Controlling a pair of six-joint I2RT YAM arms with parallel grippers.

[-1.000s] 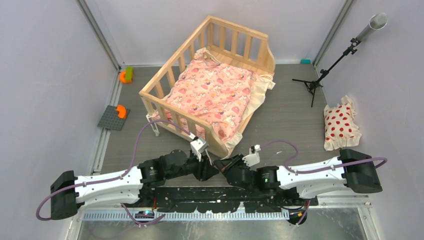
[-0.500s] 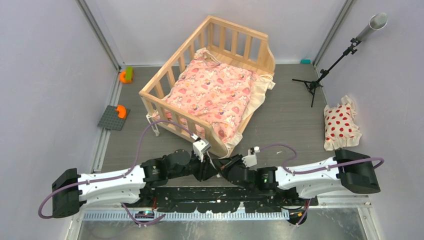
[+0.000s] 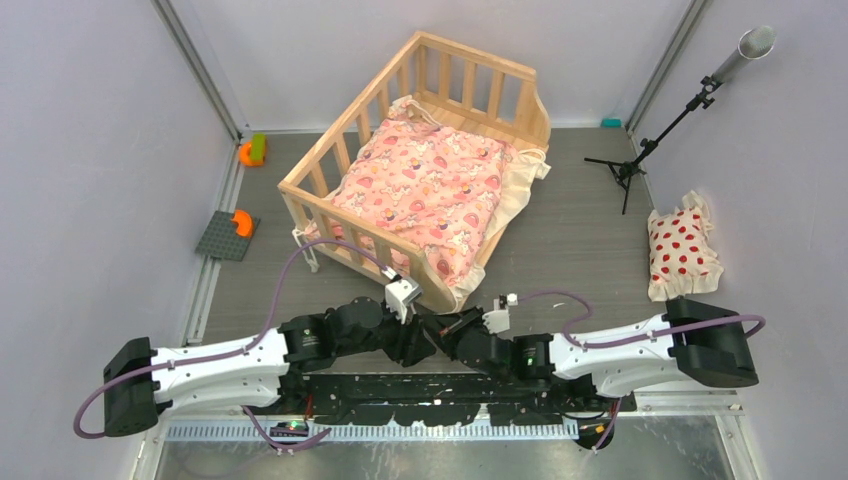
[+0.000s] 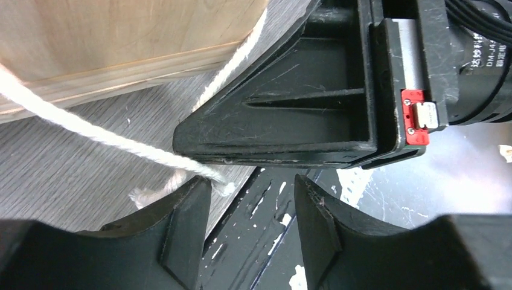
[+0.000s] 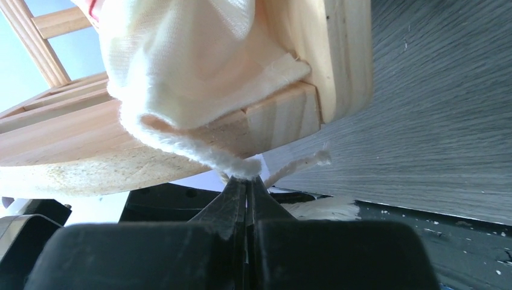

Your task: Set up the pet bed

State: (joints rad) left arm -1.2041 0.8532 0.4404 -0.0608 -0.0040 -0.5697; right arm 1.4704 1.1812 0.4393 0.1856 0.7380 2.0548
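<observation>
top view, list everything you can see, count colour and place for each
pet bed: 1, light wood, back centre of table
cushion: 1, pink print, cream edge, in bed
tie: 1, cream, at bed's near corner
pillow: 1, white, red dots, right
stand: 1, black and grey, back right
plate: 1, grey, left
block: 1, orange, on plate
toy: 1, orange and green, back left
small item: 1, teal, back right
table: 1, grey
left arm: 1, white and black, near left, jaws open by tie
right arm: 1, white and black, near right, jaws shut on tie
</observation>
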